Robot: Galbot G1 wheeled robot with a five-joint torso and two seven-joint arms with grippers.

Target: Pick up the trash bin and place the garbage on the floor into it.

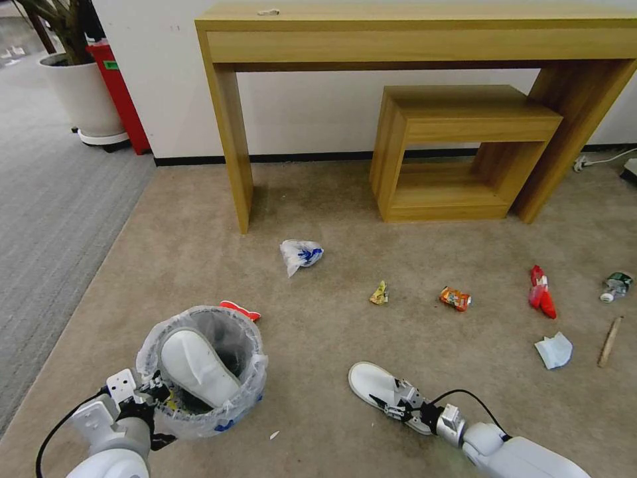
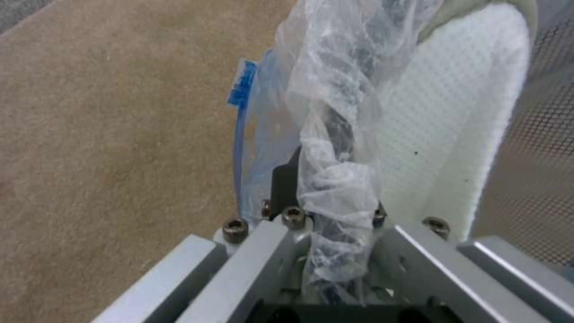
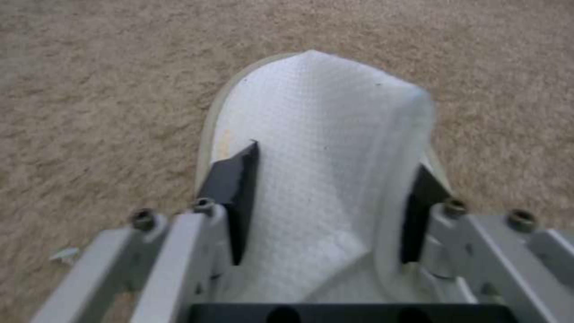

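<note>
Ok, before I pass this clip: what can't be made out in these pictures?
- Bin contents, head view: the slipper inside and the bag liner hide whatever lies beneath.
- Red wrapper, head view: mostly hidden behind the bin.
- Bottle label, head view: too small to read.
- Second slipper's heel end, right wrist view: covered by the right tool.
- Bin rim, left wrist view: bunched liner in the left tool hides it.

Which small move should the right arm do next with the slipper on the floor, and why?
Probably lift it. The right gripper has its fingers on both sides of the second slipper, which lies on the carpet; the trash bin, held by the left gripper, waits beside it.
</note>
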